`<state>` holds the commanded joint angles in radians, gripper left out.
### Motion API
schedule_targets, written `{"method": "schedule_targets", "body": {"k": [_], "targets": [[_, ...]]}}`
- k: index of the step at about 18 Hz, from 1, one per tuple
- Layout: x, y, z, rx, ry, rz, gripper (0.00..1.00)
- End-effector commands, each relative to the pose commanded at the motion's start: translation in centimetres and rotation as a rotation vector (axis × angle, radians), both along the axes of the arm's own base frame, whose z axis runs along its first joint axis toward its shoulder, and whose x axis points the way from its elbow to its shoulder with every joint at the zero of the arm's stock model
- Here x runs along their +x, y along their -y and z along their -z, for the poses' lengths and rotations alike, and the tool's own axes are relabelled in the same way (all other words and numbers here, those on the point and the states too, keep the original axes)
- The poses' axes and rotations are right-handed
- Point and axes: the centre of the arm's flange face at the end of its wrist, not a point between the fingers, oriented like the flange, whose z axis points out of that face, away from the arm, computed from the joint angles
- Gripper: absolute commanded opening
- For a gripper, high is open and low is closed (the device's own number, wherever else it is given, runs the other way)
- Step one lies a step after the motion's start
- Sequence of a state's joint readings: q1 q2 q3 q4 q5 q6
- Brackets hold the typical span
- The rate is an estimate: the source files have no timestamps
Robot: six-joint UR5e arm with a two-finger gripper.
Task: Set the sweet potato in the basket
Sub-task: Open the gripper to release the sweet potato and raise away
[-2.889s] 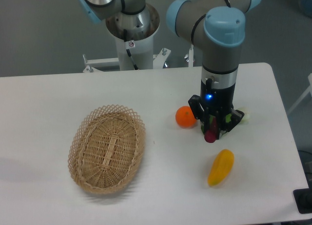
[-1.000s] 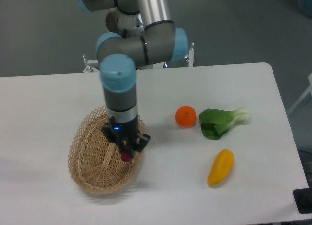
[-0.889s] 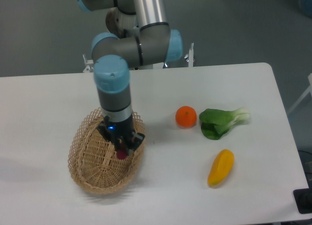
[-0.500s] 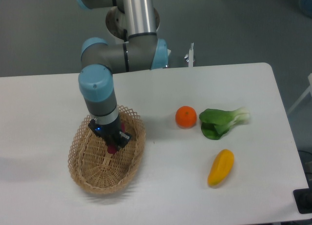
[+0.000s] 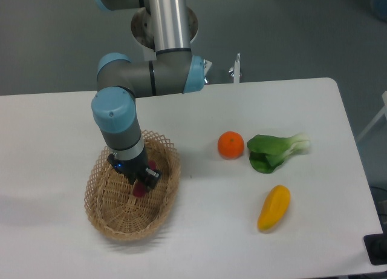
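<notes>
The light tan wicker basket (image 5: 109, 218) lies on the white table at the left. My gripper (image 5: 138, 186) points down inside the basket, over its middle. It is shut on the dark reddish sweet potato (image 5: 139, 190), whose lower end shows below the fingers, close to the basket floor. I cannot tell whether the tuber touches the floor.
A round orange (image 5: 230, 144) sits right of the basket. A green bok choy (image 5: 275, 150) lies further right. A yellow-orange oblong fruit (image 5: 274, 207) lies at the front right. The robot's base (image 5: 164, 55) stands at the table's back edge.
My gripper carried the sweet potato from the right side, by the orange, leftward over the basket. In the last half second it moved slightly lower and further into the basket.
</notes>
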<state>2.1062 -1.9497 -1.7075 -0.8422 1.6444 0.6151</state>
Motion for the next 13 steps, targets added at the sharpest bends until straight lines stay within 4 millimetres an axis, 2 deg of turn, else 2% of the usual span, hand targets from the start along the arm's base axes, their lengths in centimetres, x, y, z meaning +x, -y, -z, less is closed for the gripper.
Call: {"method": "schedule_targets", "body": {"k": [3, 4, 6, 8, 10, 13], "targets": [[-1.7, -0.9, -3.5, 0.053, -0.043, -0.016, 1.00], [-3.0, -0.7, -4.5, 0.053, -0.067, -0.026, 1.00], [-6.8, 1.0, -6.2, 0.050, -0.131, -0.085, 1.00], [-9.5, 1.5, -8.3, 0.069, -0.162, -0.065, 1.00], [-13.6, 3.8, -9.7, 0.048, -0.190, -0.046, 1.00], [-17.8, 7.7, -11.2, -0.023, -0.188, 0.034, 1.00]]}}
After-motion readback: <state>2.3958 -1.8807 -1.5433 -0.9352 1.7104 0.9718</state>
